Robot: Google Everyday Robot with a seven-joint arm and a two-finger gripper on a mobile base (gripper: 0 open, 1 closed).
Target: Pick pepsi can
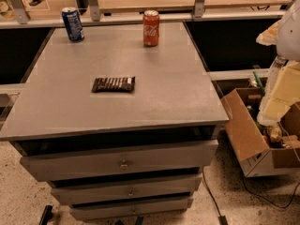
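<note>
The pepsi can [72, 24] in the upper left of the frame is showing dark blue with white markings and a silver top; the red can [151, 28] at upper centre is carrying white script. The wrapper [113, 84] is showing dark brown with pale stripes against the plain grey worktop [164, 97], and the tool [280, 95] at the right edge is looking cream-white.

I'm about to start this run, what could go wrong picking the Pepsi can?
The pepsi can stands at the far left corner of the table, near its edges; a nudge could tip it off. The pincer is at the right edge of view, beyond the table, so its reach may cross the red Coca-Cola can and knock it. Both cans are alike in shape, so it might grab the red one.
</note>
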